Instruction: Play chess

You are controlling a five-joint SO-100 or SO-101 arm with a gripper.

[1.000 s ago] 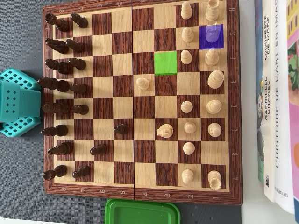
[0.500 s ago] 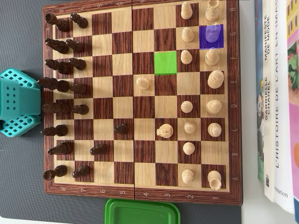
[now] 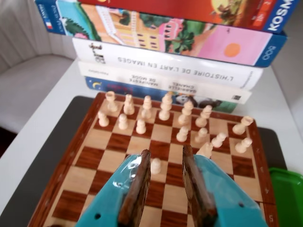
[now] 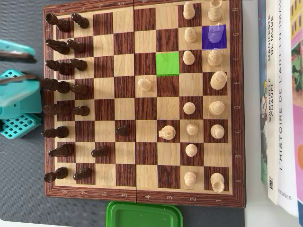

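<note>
Lighting's bright and even in both views, soft daylight-ish, hardly any shadows. Overhead view is sharp except the gripper (image 4: 14,66), smeared with motion blur at the left edge. Wrist view is softer; the books (image 3: 180,52) look slightly washed out, maybe overexposed.

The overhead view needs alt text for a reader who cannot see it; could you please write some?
A wooden chessboard seen from above, dark pieces lined along its left side and light pieces on the right. One square is tinted green, another blue. The teal tool enters at the left edge.
</note>
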